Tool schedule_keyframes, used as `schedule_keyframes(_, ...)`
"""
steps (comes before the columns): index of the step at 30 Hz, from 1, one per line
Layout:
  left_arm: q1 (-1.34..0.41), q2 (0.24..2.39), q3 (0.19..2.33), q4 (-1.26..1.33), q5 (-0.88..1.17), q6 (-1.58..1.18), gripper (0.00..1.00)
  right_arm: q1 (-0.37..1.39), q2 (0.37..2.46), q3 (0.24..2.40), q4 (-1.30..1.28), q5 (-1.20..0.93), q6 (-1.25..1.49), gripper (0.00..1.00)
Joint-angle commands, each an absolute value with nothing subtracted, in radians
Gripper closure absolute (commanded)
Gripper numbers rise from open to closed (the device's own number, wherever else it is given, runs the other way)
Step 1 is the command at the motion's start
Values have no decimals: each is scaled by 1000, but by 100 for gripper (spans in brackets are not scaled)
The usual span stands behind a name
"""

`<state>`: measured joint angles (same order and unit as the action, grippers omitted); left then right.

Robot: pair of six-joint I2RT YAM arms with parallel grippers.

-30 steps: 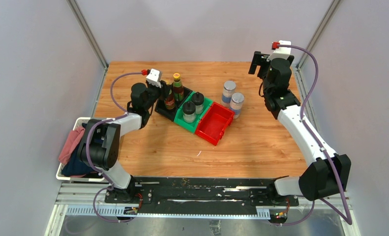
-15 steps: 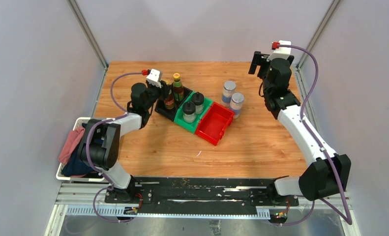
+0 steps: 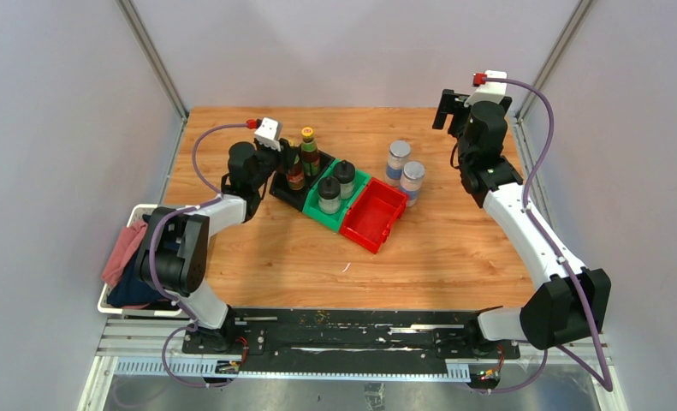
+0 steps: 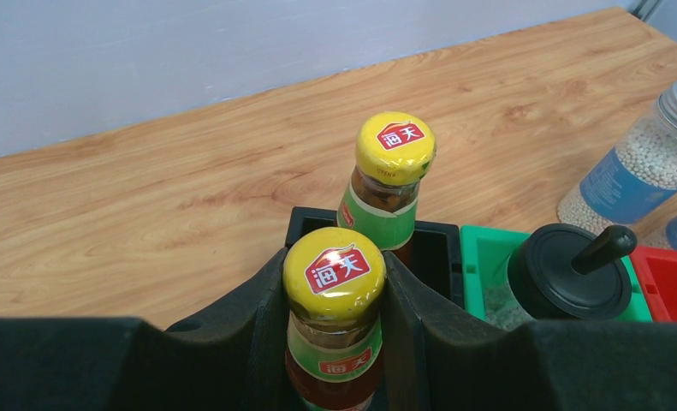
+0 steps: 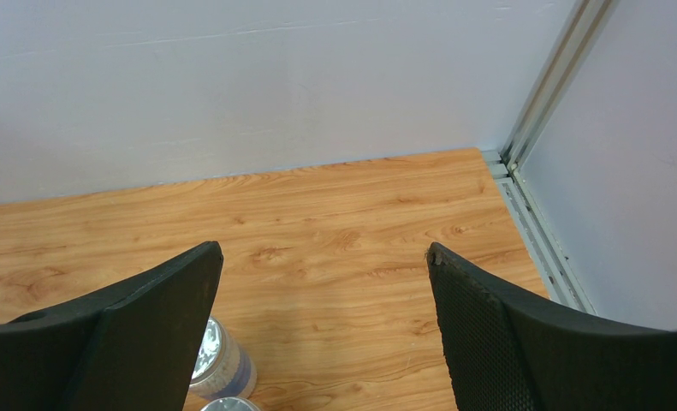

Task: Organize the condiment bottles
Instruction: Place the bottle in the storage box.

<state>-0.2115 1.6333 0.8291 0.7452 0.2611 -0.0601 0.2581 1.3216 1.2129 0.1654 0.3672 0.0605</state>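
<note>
Hardly anything has moved over the last second: our left gripper [image 4: 335, 287] keeps its place at the black bin [image 4: 442, 248], with only a slight shift of the wrist. Its jaws are clamped on the near brown bottle [image 4: 333, 360], one finger pressed against each side just under the yellow cap. That bottle stands upright in the black bin, just in front of the far brown bottle [image 4: 390, 184], so we judge it placed and only waiting for release.

Beside it, the green bin [image 3: 358, 181] holds both black-capped bottles [image 3: 329, 193], also upright. The red bin [image 3: 371, 216] next to that has nothing in it.

Our right gripper [image 5: 322, 253] hangs with its jaws wide apart over the far right of the table [image 3: 454, 248], holding nothing. The two shakers [image 3: 398, 160] stand on the bare wood just behind the red bin, close together.

So we count four of six bottles binned. What is left, as we read it, is letting go on the left and moving both shakers into the red bin.
</note>
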Motion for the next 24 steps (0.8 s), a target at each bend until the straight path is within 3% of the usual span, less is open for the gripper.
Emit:
schedule_keyframes(1, -206, 1625, 874, 790, 268, -80, 81, 259, 1308, 1206, 193, 385, 55, 6)
schedule_keyframes(24, -207, 1624, 874, 709, 241, -74, 43, 259, 1308, 1206, 194, 383, 56, 6)
